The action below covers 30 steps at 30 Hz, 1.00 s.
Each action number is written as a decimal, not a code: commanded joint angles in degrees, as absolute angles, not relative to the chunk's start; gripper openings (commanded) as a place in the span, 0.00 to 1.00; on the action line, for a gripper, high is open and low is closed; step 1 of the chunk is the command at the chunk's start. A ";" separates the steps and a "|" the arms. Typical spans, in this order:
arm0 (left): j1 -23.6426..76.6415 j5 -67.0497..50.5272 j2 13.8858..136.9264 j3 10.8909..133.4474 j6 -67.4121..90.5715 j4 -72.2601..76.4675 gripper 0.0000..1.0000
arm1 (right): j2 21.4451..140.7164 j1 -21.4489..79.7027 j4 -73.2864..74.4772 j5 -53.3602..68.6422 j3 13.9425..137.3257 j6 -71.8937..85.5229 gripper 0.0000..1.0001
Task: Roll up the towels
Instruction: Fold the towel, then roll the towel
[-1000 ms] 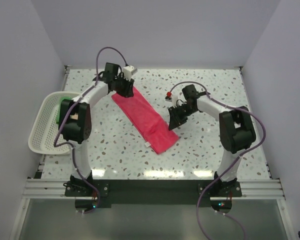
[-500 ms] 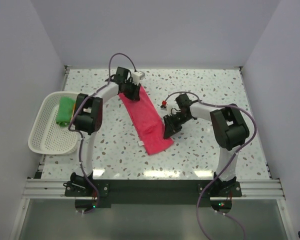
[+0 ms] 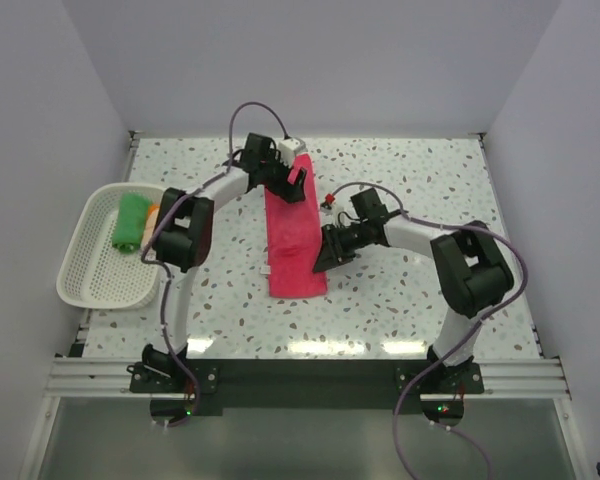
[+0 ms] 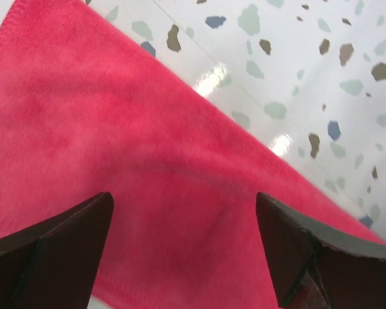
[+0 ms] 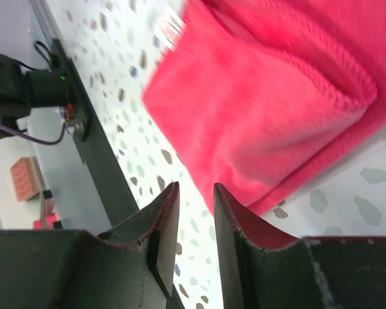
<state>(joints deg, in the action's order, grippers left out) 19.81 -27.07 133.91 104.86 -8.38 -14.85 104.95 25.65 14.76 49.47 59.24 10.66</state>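
One pink towel (image 3: 295, 245) lies centred on the worktop (image 3: 410, 290). Left claw (image 4: 183, 212) spread wide above its far end. Right claw (image 5: 195, 193) barely parted, empty, at its right edge. Risk: unpinned cloth slides and rolls crooked.

Pink-red towel (image 3: 295, 252) lies flat, unrolled; green towel (image 3: 131, 222) apart.
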 commanded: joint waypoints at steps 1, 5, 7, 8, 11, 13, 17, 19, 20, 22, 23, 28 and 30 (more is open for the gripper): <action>18.46 -25.06 118.15 98.19 -6.86 -4.32 1.00 | 98.09 24.87 9.58 50.10 60.82 12.92 0.33; 13.46 -30.83 105.40 83.29 1.30 5.43 1.00 | 99.04 25.13 5.81 48.96 62.31 15.29 0.43; 10.30 -34.78 99.60 79.82 2.64 7.30 1.00 | 100.71 25.14 5.71 48.78 64.24 16.34 0.43; 9.67 -35.33 97.84 77.19 1.77 5.55 1.00 | 102.64 25.57 5.97 48.87 65.38 16.52 0.43; 8.88 -37.26 90.55 71.31 -6.57 0.12 0.99 | 105.37 26.45 5.28 47.73 66.71 16.61 0.43; 9.05 -40.50 85.53 68.04 -14.30 -4.90 0.93 | 107.92 26.80 4.05 47.29 67.32 17.75 0.43; 11.33 -38.94 80.34 57.26 -23.01 -13.95 0.70 | 114.59 27.07 3.68 46.15 68.47 18.02 0.45; 16.75 -33.53 76.74 51.54 -30.39 -16.25 0.65 | 118.62 27.07 5.00 45.27 68.64 16.88 0.45; 19.05 -31.75 75.25 49.42 -32.67 -16.96 0.63 | 119.70 27.16 5.62 44.48 68.73 16.96 0.45; 26.08 -25.68 70.33 45.02 -37.95 -15.39 0.61 | 121.64 26.98 5.98 44.21 68.56 16.96 0.45; 28.28 -24.45 69.01 41.52 -39.62 -14.42 0.61 | 121.73 27.07 5.98 43.69 68.47 17.05 0.45; 40.93 -15.57 67.50 36.13 -46.14 -10.11 0.50 | 120.94 27.16 7.03 43.07 67.76 16.26 0.43; 45.15 -13.72 68.46 34.11 -47.89 -7.57 0.46 | 120.59 27.07 7.56 42.89 67.59 15.56 0.38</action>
<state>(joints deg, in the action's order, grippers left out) 41.08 -20.12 68.25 36.03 -41.32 -13.23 118.76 26.65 5.13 49.78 68.62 18.31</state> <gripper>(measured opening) 0.475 0.390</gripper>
